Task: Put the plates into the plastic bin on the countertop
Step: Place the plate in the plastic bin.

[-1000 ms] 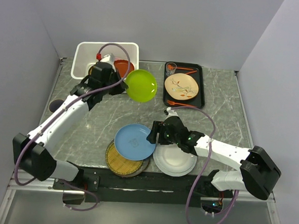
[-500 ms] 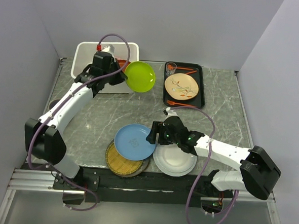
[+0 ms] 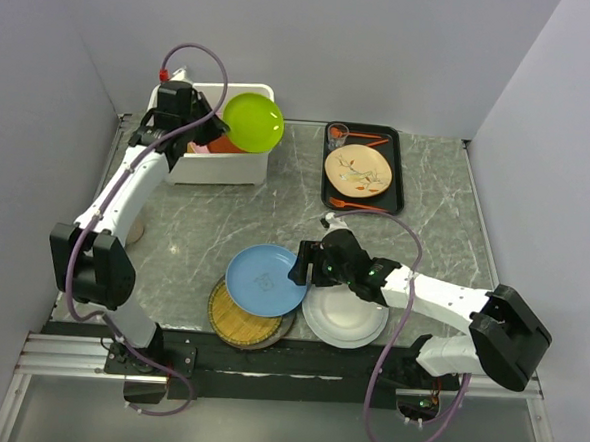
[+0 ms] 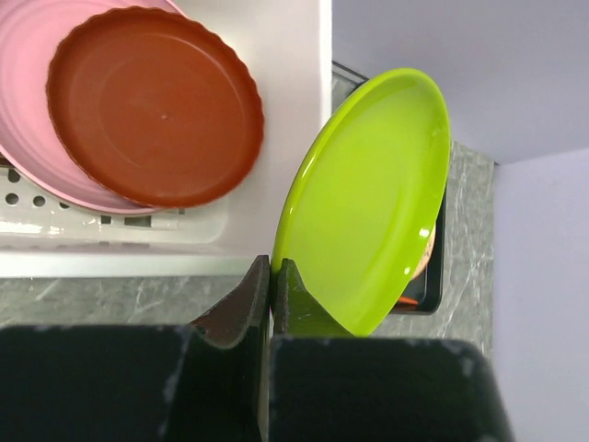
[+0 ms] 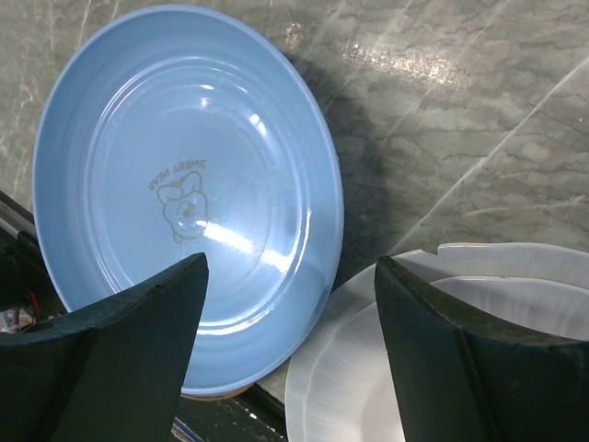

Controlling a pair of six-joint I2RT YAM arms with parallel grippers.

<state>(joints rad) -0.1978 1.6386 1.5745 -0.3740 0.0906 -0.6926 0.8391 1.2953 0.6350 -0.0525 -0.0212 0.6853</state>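
My left gripper is shut on the rim of the lime green plate, held tilted over the right wall of the white plastic bin. In the left wrist view the jaws pinch the plate. A red-brown plate lies on a pink plate inside the bin. My right gripper stands open around the right edge of the blue plate, beside the white plate. The blue plate rests on a gold-patterned brown plate on the countertop.
A black tray at the back right carries a peach flower plate and orange cutlery. Grey walls close in the left, back and right. The near plates sit close to the table's front edge.
My left arm has carried the lime green plate up and to the left, from beside the bin to over its right side. My right gripper has stayed in place, open.
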